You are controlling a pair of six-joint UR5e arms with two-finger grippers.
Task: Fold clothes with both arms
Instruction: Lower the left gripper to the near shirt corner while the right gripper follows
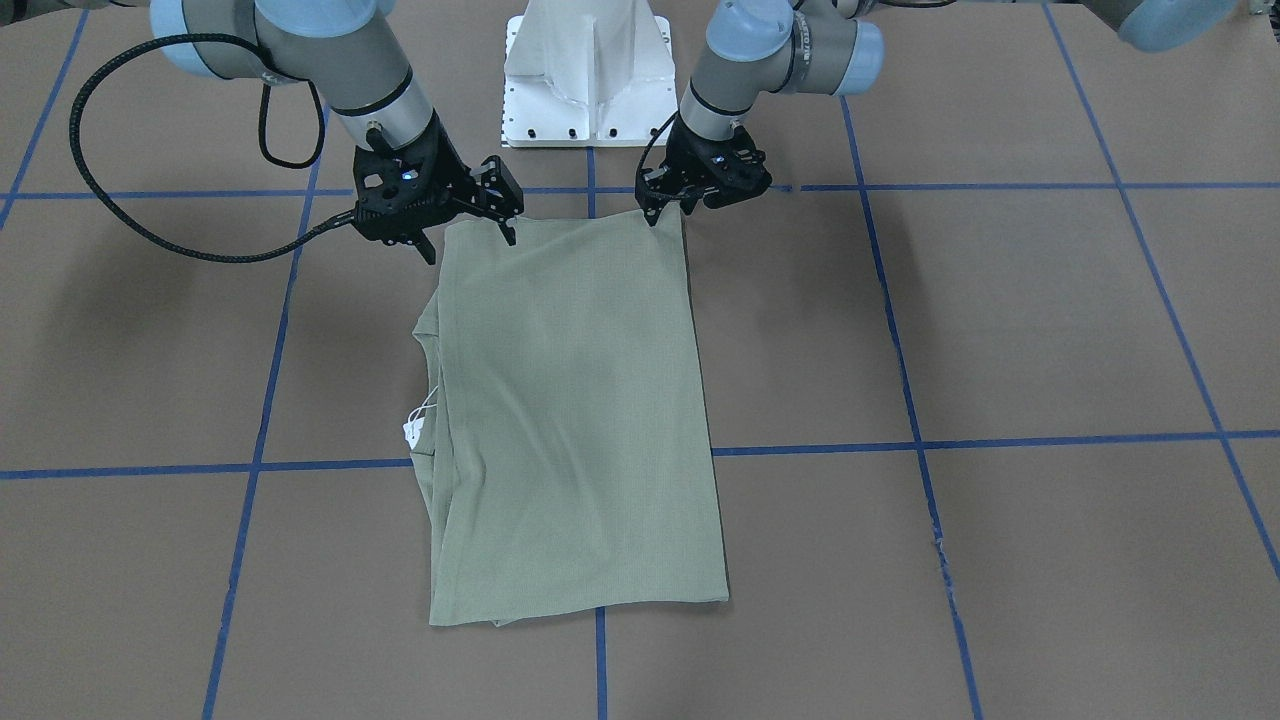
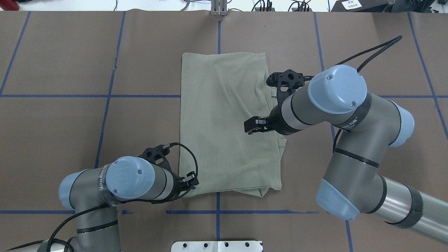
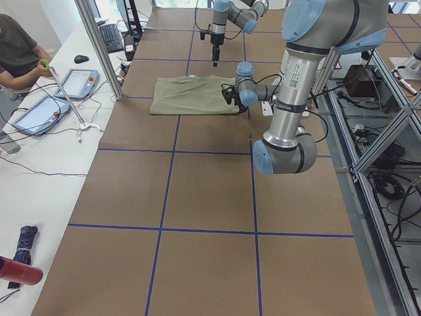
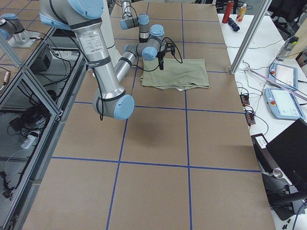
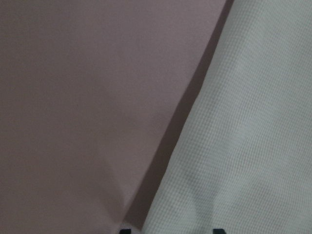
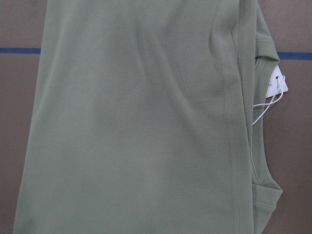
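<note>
The pale green shirt (image 1: 575, 420) (image 2: 224, 122) lies folded into a long rectangle on the brown table, its white tag (image 1: 413, 430) (image 6: 278, 84) sticking out by the neck. My left gripper (image 1: 668, 210) (image 2: 190, 182) is down at the shirt's near corner on my left. In its wrist view the fingertips (image 5: 126, 230) stand apart over the cloth edge (image 5: 253, 146), so it is open. My right gripper (image 1: 470, 242) (image 2: 257, 125) hovers open above the shirt's right side. Its camera looks down on the cloth (image 6: 136, 126) and shows no fingers.
The white base pedestal (image 1: 588, 75) (image 2: 217, 246) stands just behind the shirt's near edge. Blue tape lines (image 1: 920, 445) grid the table. A person (image 3: 16, 56) sits at a side bench with tablets (image 3: 75, 82) beyond the far side.
</note>
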